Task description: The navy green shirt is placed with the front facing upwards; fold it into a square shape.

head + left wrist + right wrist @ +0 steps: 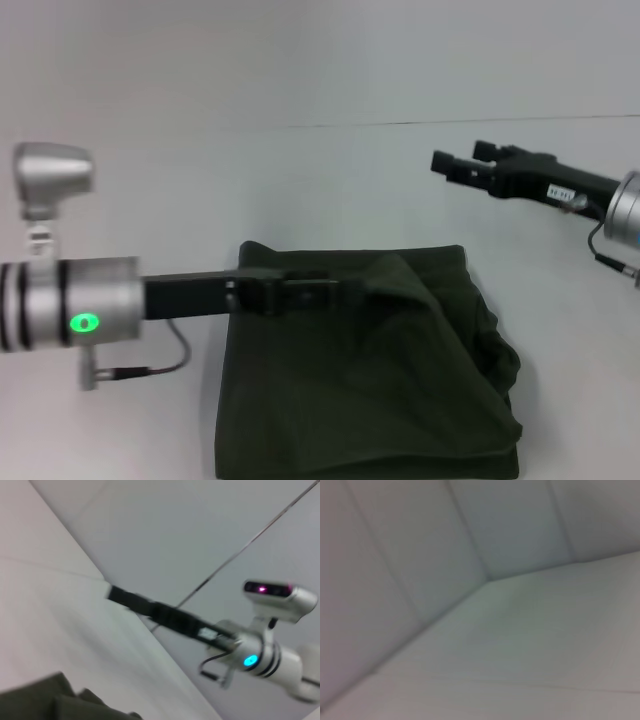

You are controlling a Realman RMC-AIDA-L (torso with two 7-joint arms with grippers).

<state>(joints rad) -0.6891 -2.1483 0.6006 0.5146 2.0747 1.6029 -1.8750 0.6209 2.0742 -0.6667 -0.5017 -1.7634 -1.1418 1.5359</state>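
On the pale surface (130,430) in front of the robot, the navy green shirt (370,400) lies folded into a rough rectangle, dark olive cotton, soft and matte, with no lettering showing. Its near and left edges run fairly straight; the right side bulges in loose, rumpled layers. The left gripper (345,292) reaches above the far part of the bundle, right where a fold of cloth rises in a peak; whether its jaws are spread or pressed together, and whether they have hold of that flap, I cannot tell. The right gripper (462,160) hangs in the air beyond the shirt's far right corner, well apart from the cloth, its jaws fully open and holding nothing. It looks kept clear so the left arm can work.
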